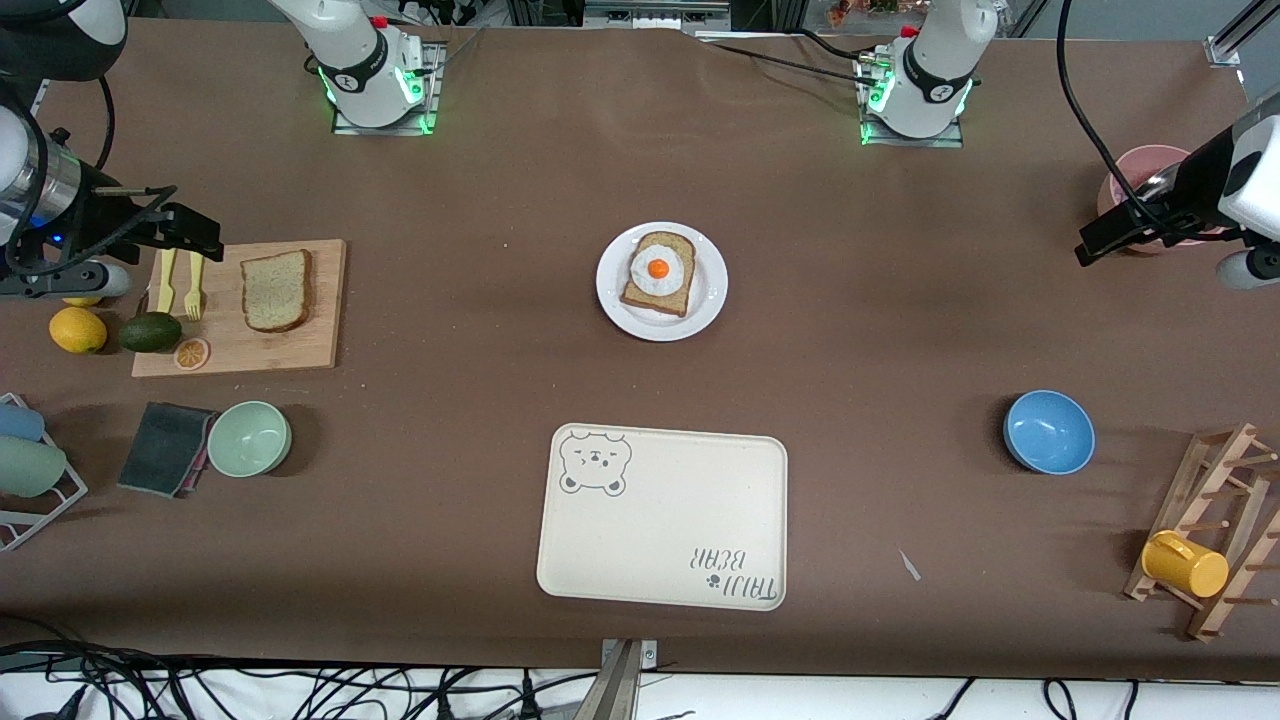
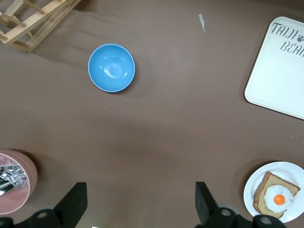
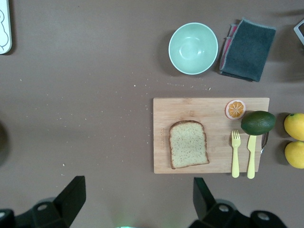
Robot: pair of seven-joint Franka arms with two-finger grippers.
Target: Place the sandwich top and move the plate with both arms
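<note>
The brown surface (image 1: 860, 330) carried a cream bear-print tray (image 1: 662, 520) at the middle of its edge nearest the front camera, with nothing on it. A wooden cutting board (image 1: 240, 308) toward the right arm's end held the sandwich top (image 1: 276, 290), a bare brown slice lying flat, plus one yellow fork (image 1: 194, 288), one yellow knife (image 1: 165, 283) and one orange slice (image 1: 192, 353). The plate (image 1: 662, 281) sat at the surface's centre, holding a second bread slice topped with a fried egg (image 1: 660, 272).

There were two bowls: a blue one (image 1: 1049, 431) toward the left arm's end and a green one (image 1: 249, 438) beside a dark folded cloth, both with nothing inside. A pink container (image 2: 14, 180) near the left arm's end held crumpled foil, seen only in the left wrist view. The right wrist view showed two lemons (image 3: 294, 127) beside one avocado (image 3: 258, 122); the front view showed only one fully.

The left tool (image 2: 140, 204) hung over bare surface near the pink container, fingers spread wide, holding nothing. The right tool (image 3: 137, 202) hung over the surface beside the board, likewise wide and holding nothing.
</note>
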